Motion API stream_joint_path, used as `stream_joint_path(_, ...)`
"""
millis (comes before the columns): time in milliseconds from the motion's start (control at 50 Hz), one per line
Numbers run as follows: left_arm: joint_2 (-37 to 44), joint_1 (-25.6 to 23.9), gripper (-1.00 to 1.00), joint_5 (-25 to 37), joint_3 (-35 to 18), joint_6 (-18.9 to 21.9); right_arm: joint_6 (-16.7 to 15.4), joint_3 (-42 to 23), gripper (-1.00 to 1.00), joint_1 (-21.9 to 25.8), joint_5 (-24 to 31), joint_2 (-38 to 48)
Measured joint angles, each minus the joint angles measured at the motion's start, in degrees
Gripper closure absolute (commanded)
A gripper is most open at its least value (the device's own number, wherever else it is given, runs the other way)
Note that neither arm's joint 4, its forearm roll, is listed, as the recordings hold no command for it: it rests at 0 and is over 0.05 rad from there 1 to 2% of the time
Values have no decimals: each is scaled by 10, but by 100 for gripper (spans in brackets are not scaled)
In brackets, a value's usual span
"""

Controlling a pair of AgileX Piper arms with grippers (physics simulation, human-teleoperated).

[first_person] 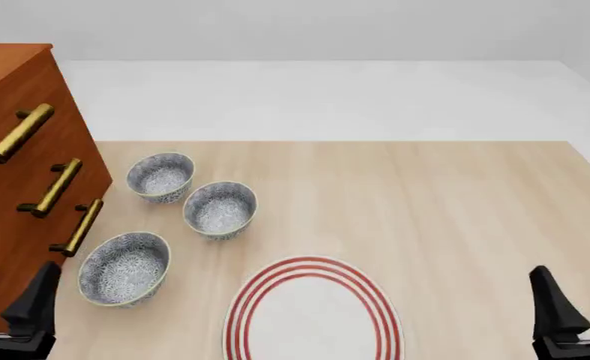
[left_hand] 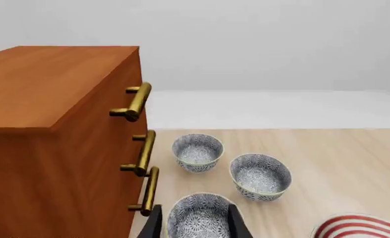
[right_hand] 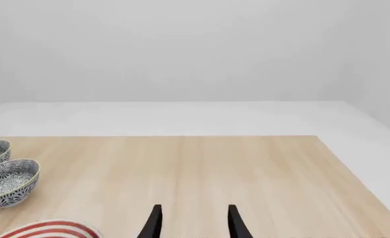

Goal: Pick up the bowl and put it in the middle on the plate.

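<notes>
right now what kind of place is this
Probably a simulated dining or kitchen tabletop, plainly rendered: a pale wood table with three patterned bowls, a red-ringed plate and a wooden drawer cabinet with brass handles, against blank white surroundings.

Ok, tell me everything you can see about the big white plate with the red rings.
The large flat round white plate with three concentric red rings near its rim lies flat on the pale wooden table, at its near edge, between the two arms. Its near part is cut off in the front view. It looks like glazed ceramic. Nothing rests on it, and no bowl or gripper touches it.
</notes>
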Motion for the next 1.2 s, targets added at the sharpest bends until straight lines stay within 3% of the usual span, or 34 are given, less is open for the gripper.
stream_joint_path(160, -8, 0, -100, -7, 3, -10, 2, -1, -100, 0, -1, 4)
stream_joint_path(460, 14, -48, -100, 62, -95, -29, 3, -2, -100, 0, -4, 10)
stream_joint_path(580, 90, -109, -100, 113, -190, -8, 3, -2, -100, 0, -4, 10)
stream_joint_path(700, 146, -154, -100, 140, -240, 6, 3, -2, -100, 0, -5, 11)
stream_joint_path(1200, 334, -244, -100, 135, -318, 52, 4, -3, -100, 0, -7, 14)
